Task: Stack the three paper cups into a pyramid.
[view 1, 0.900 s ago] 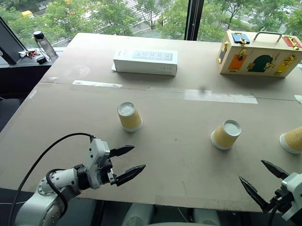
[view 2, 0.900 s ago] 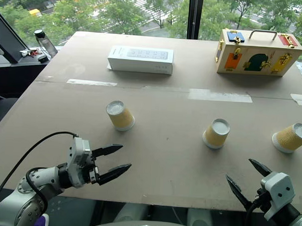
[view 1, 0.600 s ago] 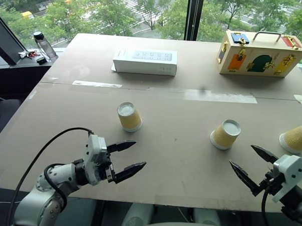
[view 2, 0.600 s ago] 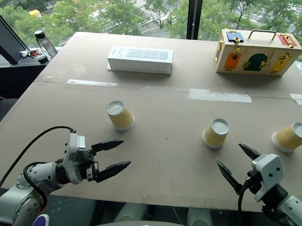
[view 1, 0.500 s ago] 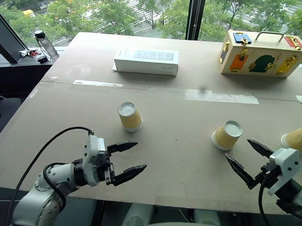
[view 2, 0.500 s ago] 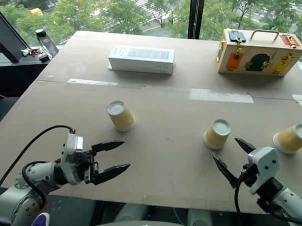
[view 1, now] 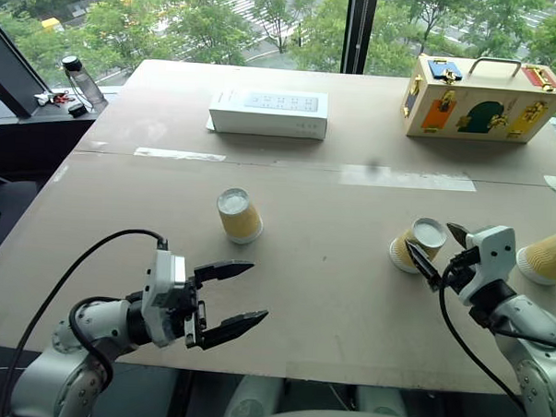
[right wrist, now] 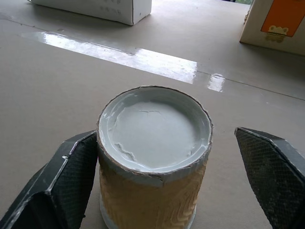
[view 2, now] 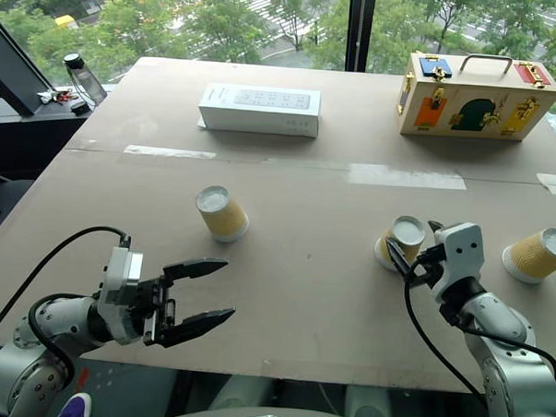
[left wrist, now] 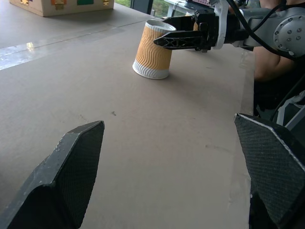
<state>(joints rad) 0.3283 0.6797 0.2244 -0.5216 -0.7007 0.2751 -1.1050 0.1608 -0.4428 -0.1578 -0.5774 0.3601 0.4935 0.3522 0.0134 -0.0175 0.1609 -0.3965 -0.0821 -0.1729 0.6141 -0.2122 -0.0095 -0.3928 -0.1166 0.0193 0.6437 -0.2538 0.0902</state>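
Currently right gripper (view 1: 430, 248), jaws apart, flanks the middle cup (view 1: 415, 246) at center right, one finger touching; left gripper (view 1: 230, 297) hovers agape lower left.

The right gripper (view 2: 412, 248), fingers spread, has advanced from the table's near edge to straddle the upturned base of the middle mustard-yellow ribbed paper cup (view 2: 401, 242), one finger against its side, the other standing clear.
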